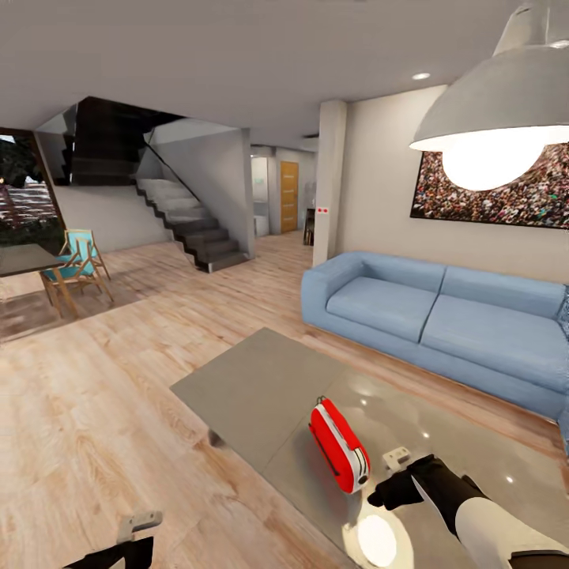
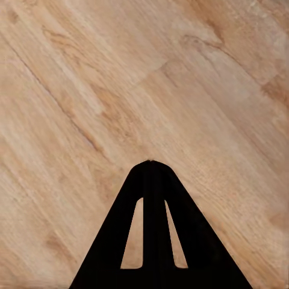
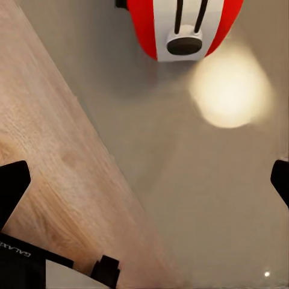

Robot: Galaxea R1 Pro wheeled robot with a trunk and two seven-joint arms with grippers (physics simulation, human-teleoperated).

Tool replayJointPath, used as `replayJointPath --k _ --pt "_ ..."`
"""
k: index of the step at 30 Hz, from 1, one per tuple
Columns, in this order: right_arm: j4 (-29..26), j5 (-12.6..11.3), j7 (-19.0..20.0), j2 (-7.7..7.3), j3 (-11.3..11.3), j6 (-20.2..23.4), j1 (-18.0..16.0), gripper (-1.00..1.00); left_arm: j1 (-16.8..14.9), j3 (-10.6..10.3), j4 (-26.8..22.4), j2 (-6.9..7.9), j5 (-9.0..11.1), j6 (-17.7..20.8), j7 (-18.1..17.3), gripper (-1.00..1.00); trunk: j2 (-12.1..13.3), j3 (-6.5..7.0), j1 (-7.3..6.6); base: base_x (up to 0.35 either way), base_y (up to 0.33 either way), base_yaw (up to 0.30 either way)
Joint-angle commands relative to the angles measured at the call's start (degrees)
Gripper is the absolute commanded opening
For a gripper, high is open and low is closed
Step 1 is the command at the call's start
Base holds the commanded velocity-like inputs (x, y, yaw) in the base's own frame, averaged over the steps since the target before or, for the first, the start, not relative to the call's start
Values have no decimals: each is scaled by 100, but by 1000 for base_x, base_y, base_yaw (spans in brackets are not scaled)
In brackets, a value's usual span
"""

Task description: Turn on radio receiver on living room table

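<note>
Radio (image 1: pixel 338 444) stands on edge on the grey tabletop (image 1: pixel 261 387), near its front side, red w/ white trim; thin handle at the far end. In the right wrist view the radio (image 3: pixel 183 27) shows its white end strip w/ a dark round knob, facing the gripper, clear gap of tabletop (image 3: pixel 180 180) between them.

Right gripper (image 1: pixel 395 474) hovers over the tabletop just beside the radio's near end, not touching. Fingers spread wide: black tips sit at opposite edges of the right wrist view, e.g. one fingertip (image 3: pixel 12 186). Nothing held.

Left gripper (image 1: pixel 134 533) low at the head view's bottom-left, over the wood floor (image 1: pixel 103 411), well apart from the tabletop. In the left wrist view the gripper (image 2: pixel 152 162) has its fingers pressed together to a point; nothing between them, floor (image 2: pixel 120 90) beyond.

Lamp glare spot on the tabletop near the right gripper. Blue sofa (image 1: pixel 442 324) behind the tabletop, crowd picture (image 1: pixel 506 194) on the wall above, pendant lamp (image 1: pixel 498 118) overhead. Stairs (image 1: pixel 190 221) and chair (image 1: pixel 77 265) further back.
</note>
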Motion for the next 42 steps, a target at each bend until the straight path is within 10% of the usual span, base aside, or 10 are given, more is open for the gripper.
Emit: replayJointPath --k 1,28,42 --pt "0 0 0 0 1 0 0 100 1 0 0 0 0 3 0 -100 42 18 -23 -317 92 0" --pt "362 -12 -351 300 -1 -298 0 100 3 0 9 -197 -9 26 -1 -100 1124 503 -616 -288 156 0" --pt "1915 -37 -1070 426 -9 -2286 281 100 226 -8 74 -184 -40 12 12 -100 1686 755 -923 -84 42 0"
